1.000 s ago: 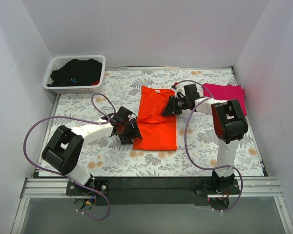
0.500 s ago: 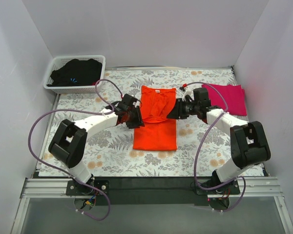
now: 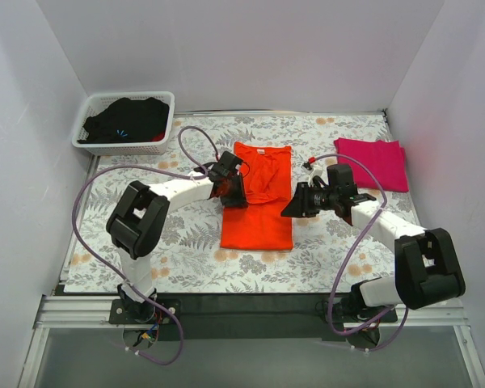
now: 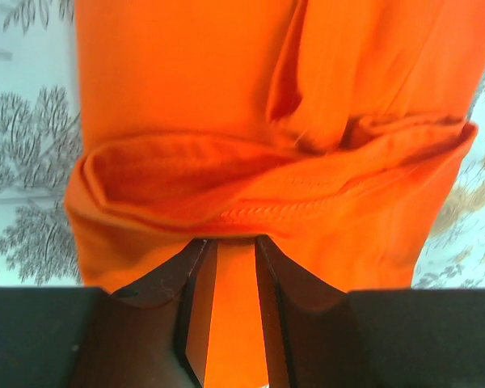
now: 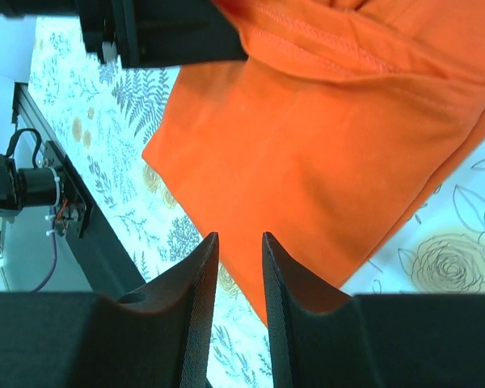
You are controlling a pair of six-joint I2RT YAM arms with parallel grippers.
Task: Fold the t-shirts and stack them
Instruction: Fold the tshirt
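Orange cloth bunches in a fold right at the left gripper's [image 4: 230, 246] tips, fingers a sliver apart; gripping or not, I can't tell. Right gripper [image 5: 237, 242], narrowly parted and holding nothing, hangs at the orange t-shirt's [image 3: 259, 222] right edge. Magenta t-shirt [image 3: 376, 162] lies folded, further right of it.

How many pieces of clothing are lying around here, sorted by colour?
Orange t-shirt: 1
Pink t-shirt: 1
Black clothing heap in the basket: 1, separate pieces not tellable
Total: 3
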